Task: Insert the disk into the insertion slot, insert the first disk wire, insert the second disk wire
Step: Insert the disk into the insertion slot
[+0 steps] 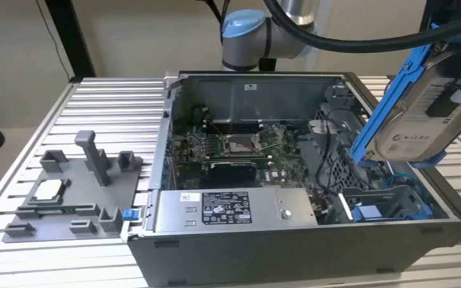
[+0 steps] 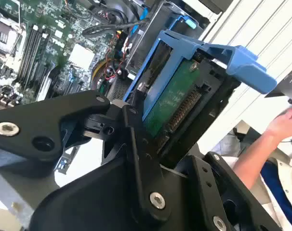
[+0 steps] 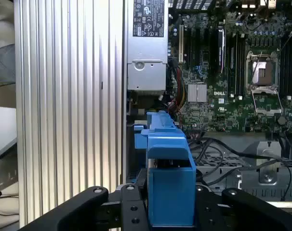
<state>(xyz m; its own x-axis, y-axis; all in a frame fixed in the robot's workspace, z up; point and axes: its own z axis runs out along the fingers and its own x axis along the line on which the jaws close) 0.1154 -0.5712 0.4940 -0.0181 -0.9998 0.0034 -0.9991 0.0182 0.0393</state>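
A ribbed metal table (image 1: 94, 102) is seen with an open computer case (image 1: 295, 252) set on it. The disk (image 1: 422, 114) is held tilted in the air, above the slot (image 1: 395, 204). It is squeezed on both sides by the gripper (image 3: 171, 207).

The disk (image 1: 422, 120) has a smooth silver-grey metal face with a white paper-like label, and its caddy (image 1: 384, 105) is bright blue plastic, slightly glossy. In the second wrist view its underside shows a matt green circuit board (image 2: 177, 103). The gripper (image 3: 171, 204) clasping it is matt black with shiny metal screws. The computer case (image 1: 295, 252) is dark grey painted metal; inside it, the insertion slot (image 1: 386, 201) is grey perforated metal with blue plastic rails. The desk (image 1: 110, 114) under the case is ribbed silver metal with a soft sheen. Beside the case lies a matt grey plastic fixture (image 1: 70, 192).
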